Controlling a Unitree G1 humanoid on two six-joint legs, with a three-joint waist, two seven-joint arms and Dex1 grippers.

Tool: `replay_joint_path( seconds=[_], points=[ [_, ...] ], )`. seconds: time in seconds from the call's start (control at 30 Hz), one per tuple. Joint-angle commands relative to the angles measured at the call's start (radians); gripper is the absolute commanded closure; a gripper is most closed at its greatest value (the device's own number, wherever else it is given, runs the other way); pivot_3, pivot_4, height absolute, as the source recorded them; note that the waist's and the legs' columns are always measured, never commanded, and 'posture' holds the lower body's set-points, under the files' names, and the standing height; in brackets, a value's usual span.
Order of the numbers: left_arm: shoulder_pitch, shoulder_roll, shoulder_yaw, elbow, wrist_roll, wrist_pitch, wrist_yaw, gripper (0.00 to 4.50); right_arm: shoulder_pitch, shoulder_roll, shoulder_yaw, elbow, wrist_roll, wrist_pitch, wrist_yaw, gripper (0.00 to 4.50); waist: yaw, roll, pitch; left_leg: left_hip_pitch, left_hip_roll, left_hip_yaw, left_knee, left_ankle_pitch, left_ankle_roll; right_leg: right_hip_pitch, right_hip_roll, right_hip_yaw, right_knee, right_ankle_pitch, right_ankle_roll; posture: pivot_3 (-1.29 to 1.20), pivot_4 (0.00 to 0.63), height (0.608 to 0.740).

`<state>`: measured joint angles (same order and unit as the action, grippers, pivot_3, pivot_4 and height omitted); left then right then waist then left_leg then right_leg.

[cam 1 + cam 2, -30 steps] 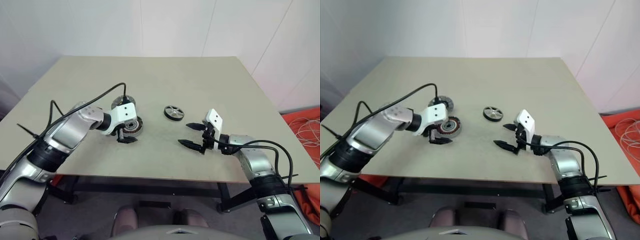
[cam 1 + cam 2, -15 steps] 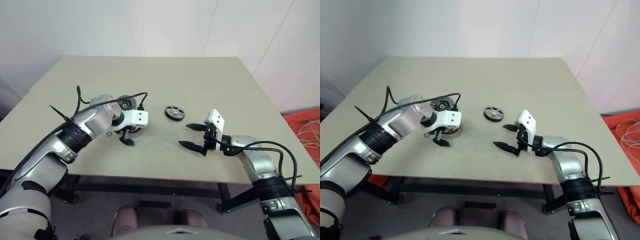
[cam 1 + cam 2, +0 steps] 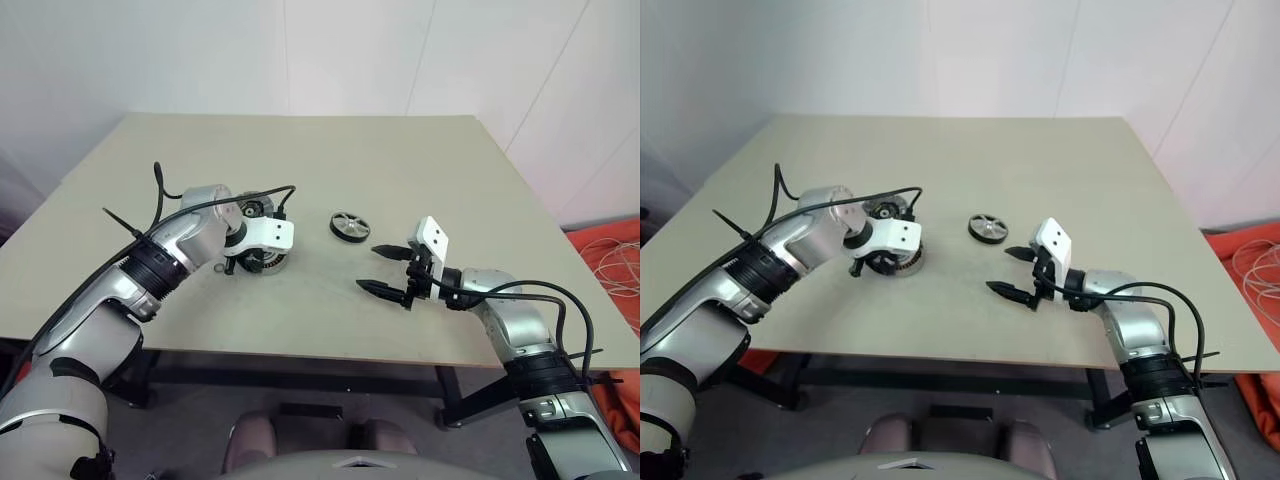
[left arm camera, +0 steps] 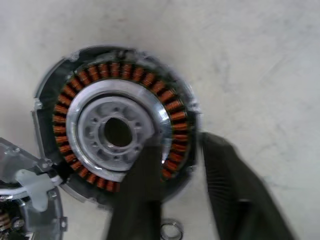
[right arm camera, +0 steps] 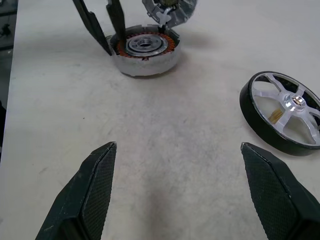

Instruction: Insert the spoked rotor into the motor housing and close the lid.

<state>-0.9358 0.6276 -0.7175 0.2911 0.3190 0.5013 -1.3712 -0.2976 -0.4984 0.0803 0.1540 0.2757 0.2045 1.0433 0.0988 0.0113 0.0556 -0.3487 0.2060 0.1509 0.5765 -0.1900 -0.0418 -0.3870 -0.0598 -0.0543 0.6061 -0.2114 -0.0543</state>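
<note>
The motor housing (image 3: 264, 259), a silver casing with copper windings, lies on the table left of centre. My left gripper (image 4: 180, 145) points down at it, shut on its rim. One finger (image 4: 142, 190) is over the windings and the other stands outside the wall. The lid (image 3: 251, 208) lies just behind the housing, partly hidden by my left arm. The spoked rotor (image 3: 348, 225), black-rimmed with silver spokes, lies flat near the middle of the table. My right gripper (image 3: 368, 269) hovers open in front of the rotor, with nothing between its fingers (image 5: 100, 175).
A small metal ring (image 4: 171, 231) lies on the table (image 3: 400, 160) beside the housing, close to my left fingers. Bare tabletop stretches behind the parts and between the two grippers. Orange cloth with white cable (image 3: 612, 252) lies on the floor past the table's right edge.
My left gripper swung from the housing's front edge to above it, tipped downward, and its wide-open fingers closed onto the rim. The right arm and the rotor have stayed put.
</note>
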Motion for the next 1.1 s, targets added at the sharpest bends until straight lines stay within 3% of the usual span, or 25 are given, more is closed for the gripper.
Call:
replay_joint_path(
  seconds=[0.03, 0.73, 1.1],
  points=[
    [0.019, -0.01, -0.016, 0.025, 0.023, -0.008, -0.027, 4.37, -0.028, -0.001, -0.023, -0.013, 0.017, -0.014, -0.002, 0.0, 0.002, 0.001, 0.0, 0.0, 0.0, 0.0, 0.0, 0.0, 0.0, 0.0, 0.0, 0.0, 0.0, 0.0, 0.0, 0.0, 0.0, 0.74],
    [-0.011, -0.074, 0.017, 0.01, 0.04, -0.114, -0.095, 4.48, -0.046, 0.002, -0.022, 0.015, 0.014, -0.026, -0.007, 0.0, 0.01, 0.001, -0.001, 0.0, -0.001, 0.0, 0.0, 0.0, 0.001, 0.0, -0.002, 0.0, 0.0, -0.001, 0.002, 0.0, 0.0, 0.74],
    [-0.046, -0.125, 0.046, -0.028, 0.034, -0.117, -0.111, 4.48, -0.041, -0.003, -0.024, -0.015, 0.02, -0.003, -0.021, 0.0, 0.03, 0.001, -0.001, -0.003, -0.011, 0.0, 0.0, -0.004, 0.006, -0.002, -0.014, -0.001, 0.0, -0.002, 0.004, 0.0, 0.0, 0.74]
  ],
)
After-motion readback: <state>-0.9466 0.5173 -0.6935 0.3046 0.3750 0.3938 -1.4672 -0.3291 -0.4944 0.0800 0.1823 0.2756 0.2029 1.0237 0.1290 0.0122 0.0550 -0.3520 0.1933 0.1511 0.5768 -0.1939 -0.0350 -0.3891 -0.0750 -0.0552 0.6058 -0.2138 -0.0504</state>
